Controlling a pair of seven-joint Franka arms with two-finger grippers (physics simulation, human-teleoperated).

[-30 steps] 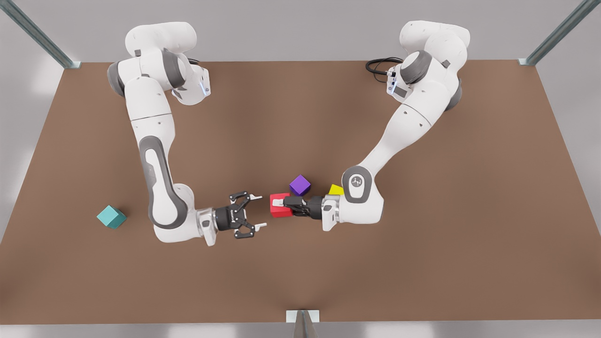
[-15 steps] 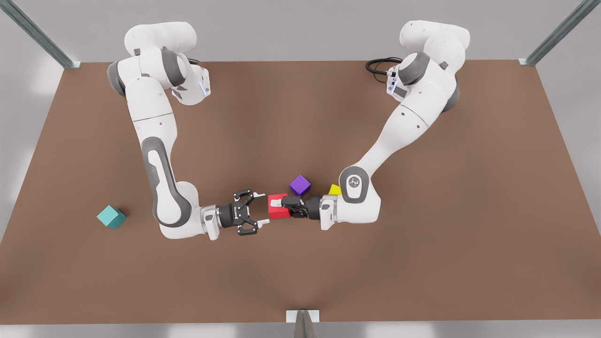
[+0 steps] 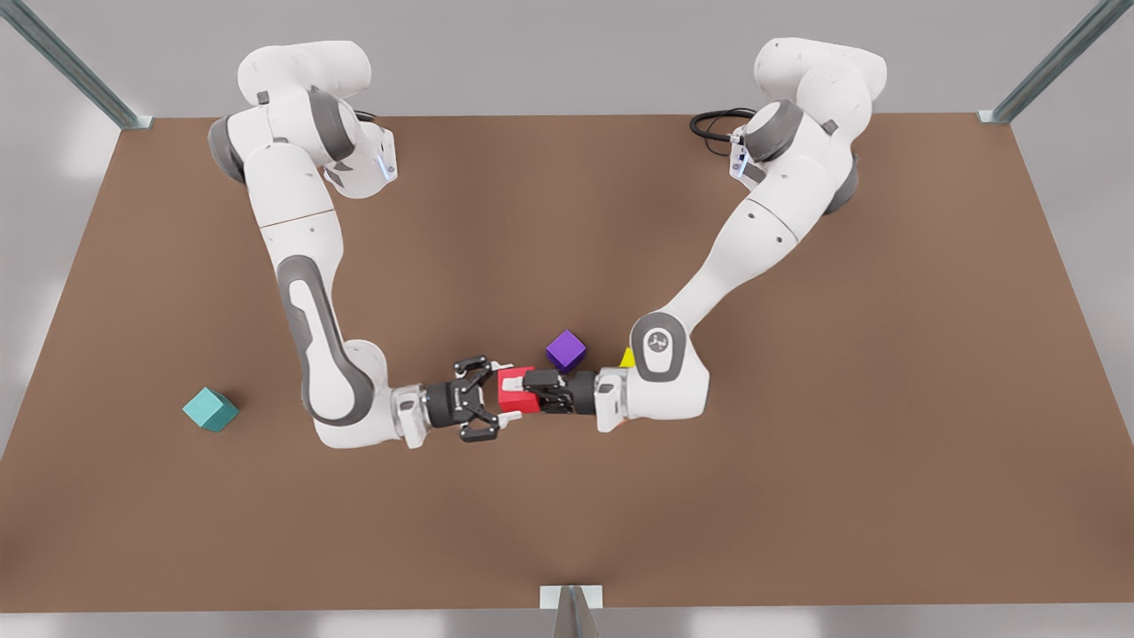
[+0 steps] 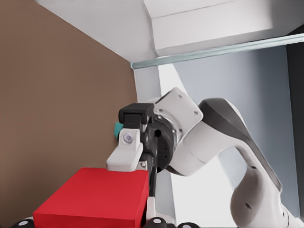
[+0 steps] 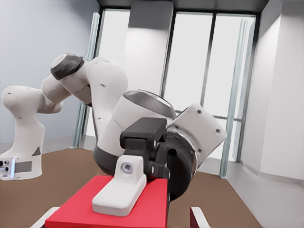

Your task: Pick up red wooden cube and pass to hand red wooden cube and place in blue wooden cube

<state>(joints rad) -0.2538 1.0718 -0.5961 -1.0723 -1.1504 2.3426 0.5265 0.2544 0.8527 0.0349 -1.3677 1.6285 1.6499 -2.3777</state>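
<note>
The red wooden cube [image 3: 518, 396] hangs just above the table's middle, held top and bottom by my left gripper [image 3: 516, 390], the two-jaw one on the arm at the front view's right. Its white pad [image 5: 118, 190] lies on the cube's [image 5: 152, 204] top face. The hand, my right claw gripper [image 3: 500, 395], is open on the arm at the front view's left. Its fingertips [image 5: 50, 214] flank the cube's free end, with a gap on one side. One claw finger [image 4: 124, 152] stands at the cube's [image 4: 95, 199] edge. The blue wooden cube [image 3: 211, 409] rests far off at the front view's left, and peeks out [image 4: 115, 128] behind the claw.
A purple cube [image 3: 565, 350] sits just behind the meeting grippers. A yellow cube [image 3: 629, 358] is half hidden by the left arm's wrist. A black cable [image 3: 713, 124] loops at the table's back edge. A metal bracket [image 3: 571, 598] marks the front edge.
The right arm has carried the open claw toward the front view's right until its fingers flank the cube. The left gripper with the cube has edged toward the front view's left.
</note>
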